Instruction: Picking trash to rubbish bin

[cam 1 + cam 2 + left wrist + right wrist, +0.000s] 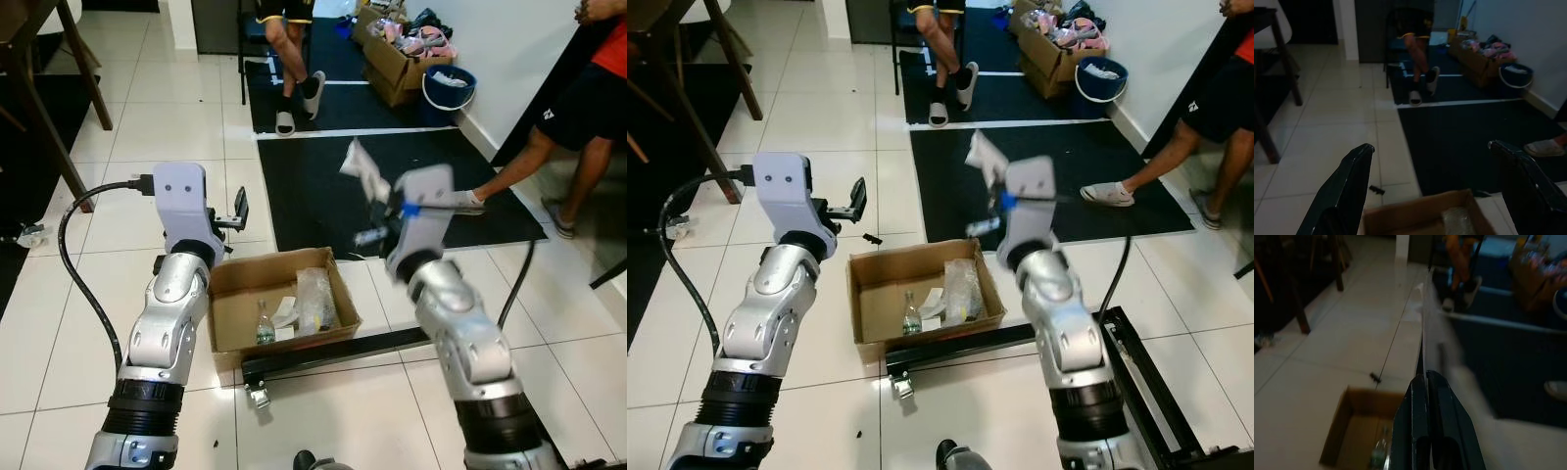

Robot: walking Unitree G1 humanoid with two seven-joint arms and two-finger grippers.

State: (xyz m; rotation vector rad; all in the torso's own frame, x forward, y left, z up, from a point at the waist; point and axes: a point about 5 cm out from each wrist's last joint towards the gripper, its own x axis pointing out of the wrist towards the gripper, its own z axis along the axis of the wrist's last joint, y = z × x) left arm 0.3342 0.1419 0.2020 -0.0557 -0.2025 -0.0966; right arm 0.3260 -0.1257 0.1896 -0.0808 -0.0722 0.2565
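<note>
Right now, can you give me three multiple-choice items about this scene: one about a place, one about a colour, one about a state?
1. Where is the bottle?
A. On the black mat
B. Inside the box
C. In the blue bucket

2. What colour is the bucket beside the wall?
A. Blue
B. Red
C. Yellow

3. How is the right gripper?
A. Open, with nothing in it
B. Shut on a bottle
C. Shut on a white wrapper

Answers:
1. B, the bottle lies on the box floor beside a clear bag.
2. A, its wall is plainly blue.
3. C, the jaws are pressed together in the right wrist view, and the wrapper sticks out from them, raised beyond the box. The left gripper is open up near the far left corner of the box.
</note>
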